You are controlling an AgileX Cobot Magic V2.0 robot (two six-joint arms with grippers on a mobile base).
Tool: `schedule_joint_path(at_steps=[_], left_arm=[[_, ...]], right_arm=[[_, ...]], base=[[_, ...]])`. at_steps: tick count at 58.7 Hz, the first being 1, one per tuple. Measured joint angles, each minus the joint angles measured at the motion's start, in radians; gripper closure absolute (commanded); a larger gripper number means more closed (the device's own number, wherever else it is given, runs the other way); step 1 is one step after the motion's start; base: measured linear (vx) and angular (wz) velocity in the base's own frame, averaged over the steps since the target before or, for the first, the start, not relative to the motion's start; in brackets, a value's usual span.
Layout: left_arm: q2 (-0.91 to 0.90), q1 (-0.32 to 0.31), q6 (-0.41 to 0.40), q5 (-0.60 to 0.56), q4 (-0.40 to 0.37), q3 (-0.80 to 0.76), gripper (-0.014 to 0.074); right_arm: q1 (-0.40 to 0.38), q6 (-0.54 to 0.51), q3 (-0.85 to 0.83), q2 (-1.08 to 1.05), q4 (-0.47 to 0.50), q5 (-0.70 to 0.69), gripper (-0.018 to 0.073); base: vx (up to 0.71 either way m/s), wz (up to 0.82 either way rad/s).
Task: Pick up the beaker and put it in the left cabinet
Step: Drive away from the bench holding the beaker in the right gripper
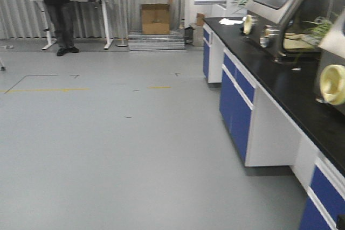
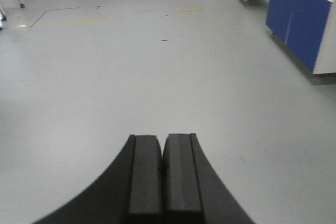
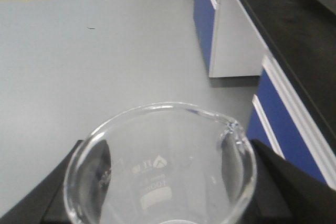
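Observation:
The beaker [image 3: 153,174], a clear glass cup with a flared rim, a pouring lip and white printed marks, fills the lower half of the right wrist view. My right gripper [image 3: 164,195] is shut on it, one dark finger [image 3: 63,187] at each side of the glass. It hangs over the grey floor beside the blue counter cupboards [image 3: 207,22]. In the left wrist view, my left gripper [image 2: 163,141] is shut with nothing in it, its pads touching above bare floor. The left cabinet is likely the white one partly in view above the far end of the counter. Neither gripper appears in the exterior view.
A long black-topped counter [image 1: 291,87] with blue-fronted cupboards [image 1: 237,98] runs along the right. On it stands a glove-box enclosure [image 1: 302,9]. A person [image 1: 56,6] stands at the far left by a white desk. A cardboard box [image 1: 155,19] sits at the back wall.

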Motion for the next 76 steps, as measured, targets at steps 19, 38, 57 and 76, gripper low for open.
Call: schedule_joint_path(at_steps=[19,38,57,76], left_arm=[[0.000,0.000,0.000,0.000,0.000,0.000,0.0593],[0.000,0.000,0.000,0.000,0.000,0.000,0.0593],[0.000,0.000,0.000,0.000,0.000,0.000,0.0593],[0.000,0.000,0.000,0.000,0.000,0.000,0.0593]], right_arm=[[0.000,0.000,0.000,0.000,0.000,0.000,0.0560],[0.000,0.000,0.000,0.000,0.000,0.001,0.0560],[0.000,0.000,0.000,0.000,0.000,0.001,0.0560],[0.000,0.000,0.000,0.000,0.000,0.001,0.0560]], base=[[0.40,0.22],[0.54,0.14],[0.56,0.10],[0.54,0.01]])
